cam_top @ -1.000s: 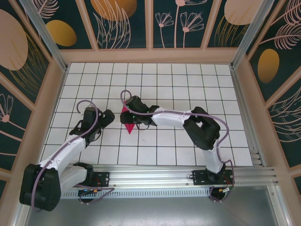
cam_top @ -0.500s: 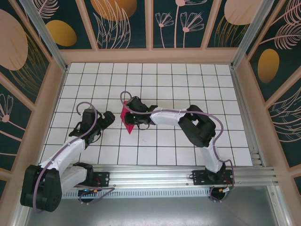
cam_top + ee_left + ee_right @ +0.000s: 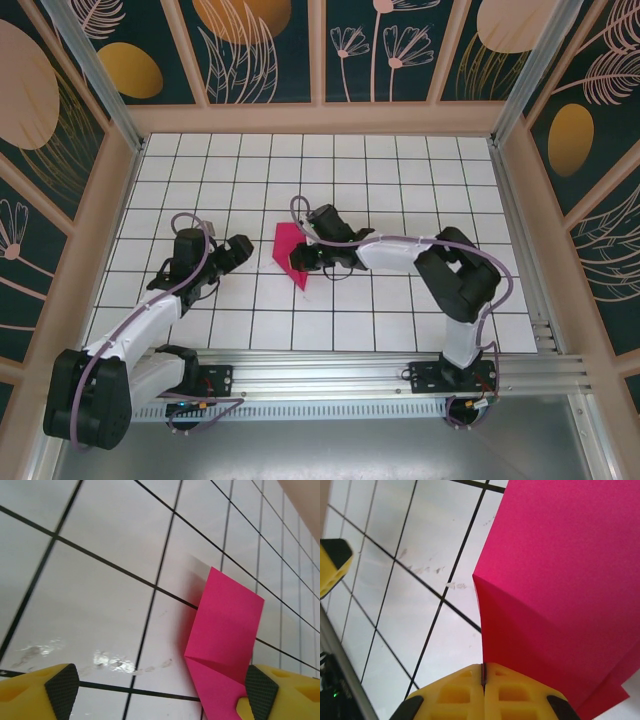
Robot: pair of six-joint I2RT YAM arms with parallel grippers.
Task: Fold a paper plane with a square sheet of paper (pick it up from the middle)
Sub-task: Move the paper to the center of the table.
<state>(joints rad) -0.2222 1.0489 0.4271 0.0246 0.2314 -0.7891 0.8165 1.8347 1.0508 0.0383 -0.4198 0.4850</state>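
1. Magenta paper: folded, creased, tapering to a point, pinched by the right claw, to the right of the spread left claw.
2. Paper and right claw have both slid rightward since a second ago.

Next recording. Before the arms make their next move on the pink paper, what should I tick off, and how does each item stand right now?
1. Grip: right fingers shut on the pink paper: ok, an edge is pinched between them.
2. Free arm: left fingers open: ok, spread wide beside the paper.
3. Crease: paper already folded: ok, a fold line shows in the left wrist view.
4. Lift: paper off the table: cannot tell; it casts a shadow, but its lower tip may rest on the tiles.
5. Fold edges aligned: cannot tell.
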